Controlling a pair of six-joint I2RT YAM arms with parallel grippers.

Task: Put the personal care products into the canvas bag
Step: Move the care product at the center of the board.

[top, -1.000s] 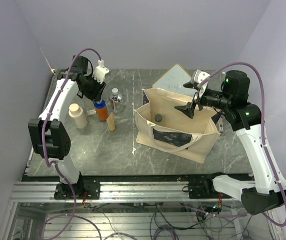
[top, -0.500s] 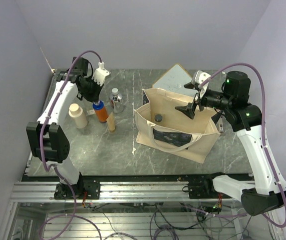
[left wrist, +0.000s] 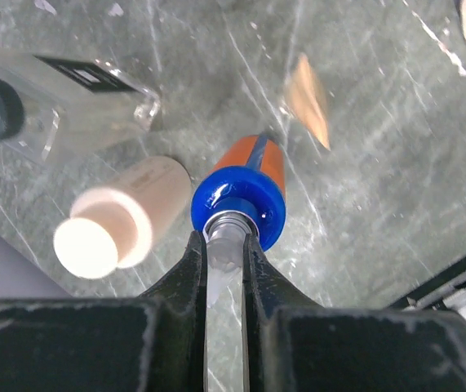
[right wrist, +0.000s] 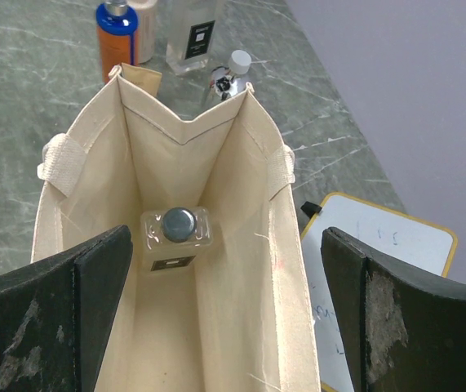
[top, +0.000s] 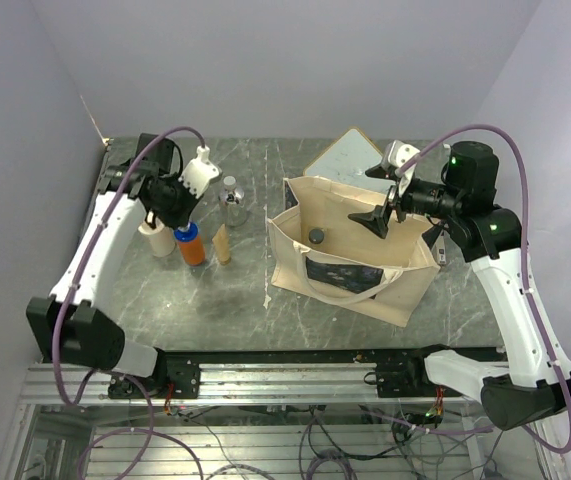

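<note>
Gripping the orange bottle [left wrist: 251, 175] by the narrow neck above its blue cap, the left gripper [left wrist: 224, 245] points down at a slant, its two fingers pinched tight on the neck. The bottle's long axis is upright, beneath the fingers. From these views it is not clear whether the base rests on the table or hangs just above it. Just beside the bottle stand a cream cylinder [left wrist: 114, 220] on one side and a tan tube [top: 222, 243] on the other, with a clear bottle [top: 230, 197] a little farther back. The canvas bag [top: 405, 290] stands open-mouthed well to the right of the held bottle, across a bare stretch of marbled table [top: 215, 300]. One clear bottle with a dark cap [right wrist: 177, 229] already lies at the bottom of the bag. The right gripper [top: 377, 218] hovers over the bag's mouth, spread wide and holding nothing. The right arm is nearer the bag, but the left arm has the bottle. The coming move likely calls for setting the bottle down on the table, left of the bag, then letting it go.
</note>
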